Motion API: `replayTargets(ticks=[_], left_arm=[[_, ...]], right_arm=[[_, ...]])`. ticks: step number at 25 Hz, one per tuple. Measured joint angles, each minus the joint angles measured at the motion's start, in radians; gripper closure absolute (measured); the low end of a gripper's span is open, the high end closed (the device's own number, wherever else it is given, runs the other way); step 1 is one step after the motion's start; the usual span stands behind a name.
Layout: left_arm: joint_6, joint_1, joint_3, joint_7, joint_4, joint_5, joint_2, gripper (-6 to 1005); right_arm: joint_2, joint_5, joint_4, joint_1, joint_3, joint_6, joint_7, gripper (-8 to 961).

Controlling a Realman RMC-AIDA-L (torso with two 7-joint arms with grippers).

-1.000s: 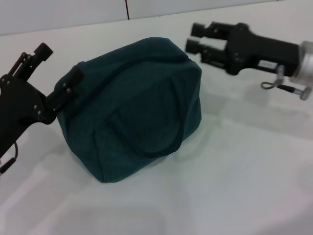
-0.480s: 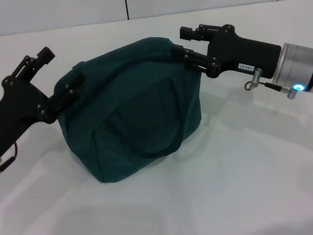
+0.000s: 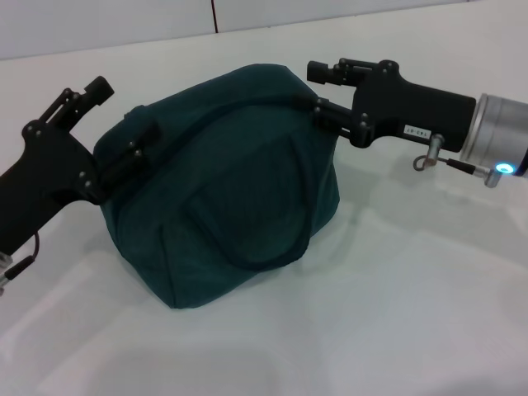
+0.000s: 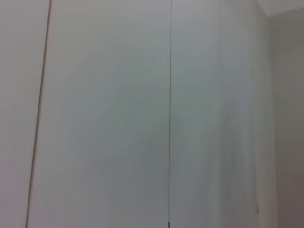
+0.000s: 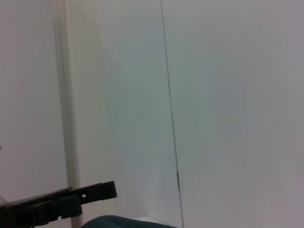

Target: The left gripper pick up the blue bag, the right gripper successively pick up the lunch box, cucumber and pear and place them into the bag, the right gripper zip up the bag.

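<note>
The blue bag [image 3: 223, 181] lies on its side on the white table, its zipper line running along the top and one loop handle on the near face. My left gripper [image 3: 118, 117] is open at the bag's left end, its lower finger [image 3: 136, 153] over the fabric and its upper finger in the air. My right gripper [image 3: 316, 89] is open at the bag's top right corner, its lower finger [image 3: 323, 107] over the fabric. A strip of the bag [image 5: 123, 222] shows in the right wrist view. The lunch box, cucumber and pear are out of view.
The white table [image 3: 412, 289] spreads in front and to the right of the bag. A white wall with a dark seam [image 3: 214, 15] stands behind. The left wrist view shows only white wall panels [image 4: 109, 114]. A black gripper finger [image 5: 71, 202] shows in the right wrist view.
My right gripper has come in from the right to the bag's top right corner. My left gripper has shifted right and down over the bag's left end.
</note>
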Motion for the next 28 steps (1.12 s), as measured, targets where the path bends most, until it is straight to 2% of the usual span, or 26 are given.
replayTargets(ticks=[13, 28], left_arm=[[0.081, 0.020, 0.010, 0.042, -0.001, 0.000, -0.008, 170], [0.081, 0.022, 0.063, 0.033, -0.001, -0.003, -0.005, 170]], right_arm=[[0.000, 0.045, 0.003, -0.033, 0.001, -0.129, -0.044, 513], [0.000, 0.128, 0.081, -0.046, -0.005, -0.171, -0.132, 513]])
